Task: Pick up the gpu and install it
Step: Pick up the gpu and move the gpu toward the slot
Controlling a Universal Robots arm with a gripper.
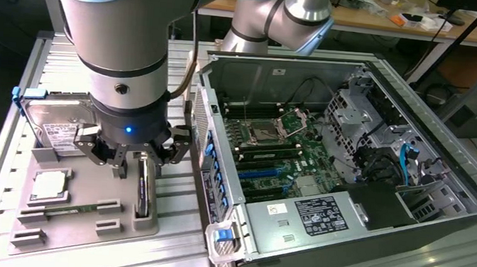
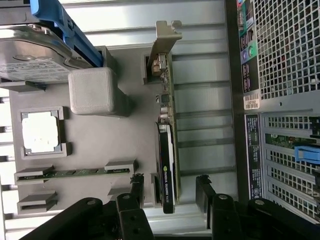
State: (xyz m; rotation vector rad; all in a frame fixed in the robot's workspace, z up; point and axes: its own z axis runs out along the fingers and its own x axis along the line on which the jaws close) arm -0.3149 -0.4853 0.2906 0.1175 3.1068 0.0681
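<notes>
1. Hovering w/ tool (image 2: 169,192) right above one end of gpu (image 2: 168,150); fingers (image 2: 132,200) flank the card, one each side. No contact seen.
2. Gpu stands on edge in a slot of the tray (image 2: 100,150), on tray's side nearest the case (image 2: 280,50). Long axis runs along that tray edge, w/ bracket at the end away from tool.
3. Tool: jaws spread fully wide, holding nothing.

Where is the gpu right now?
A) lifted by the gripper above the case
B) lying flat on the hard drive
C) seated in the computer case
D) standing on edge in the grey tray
D: the gpu stands on edge in its holder on the grey tray, with the open gripper around it, its sides clear of the card.
</notes>
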